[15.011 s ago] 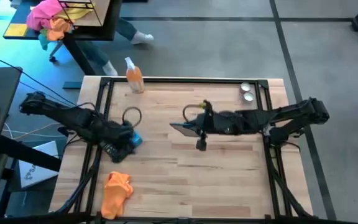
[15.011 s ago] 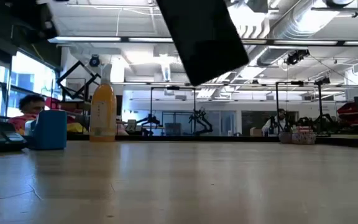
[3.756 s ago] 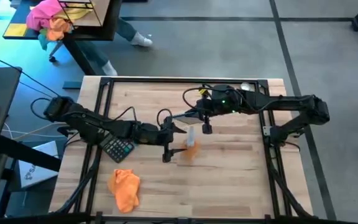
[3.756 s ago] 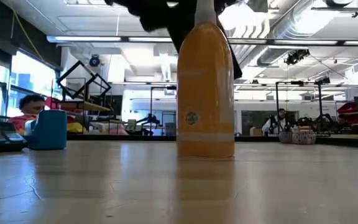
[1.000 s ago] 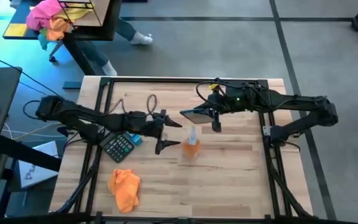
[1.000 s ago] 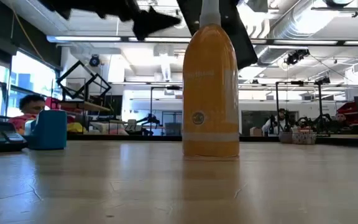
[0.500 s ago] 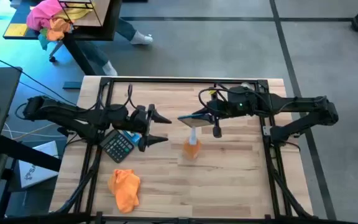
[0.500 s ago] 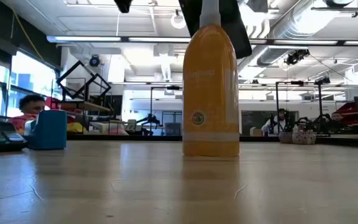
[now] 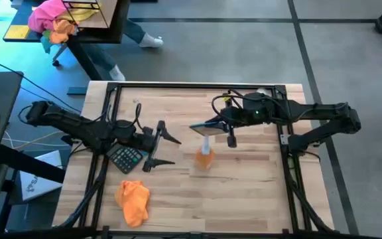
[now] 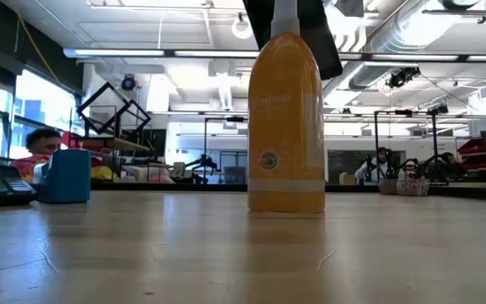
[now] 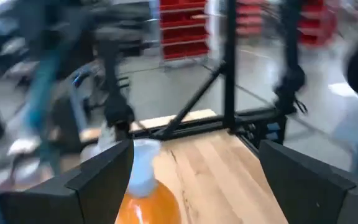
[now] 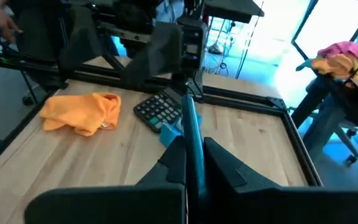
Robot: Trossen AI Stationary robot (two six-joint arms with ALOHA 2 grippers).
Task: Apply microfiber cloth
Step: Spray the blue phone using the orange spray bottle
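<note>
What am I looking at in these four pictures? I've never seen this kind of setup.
Two dark robot arms work at a wooden table. One camera looks straight down, one sits at tabletop level, and one rides on each wrist. The left gripper hangs open over the table beside a calculator, holding nothing. The right gripper pinches a thin dark flat object, likely a tablet, above a spray bottle of orange liquid standing mid-table. The microfiber cloth, a bright orange rag, lies near the table's front edge. In the low view the bottle fills the middle.
</note>
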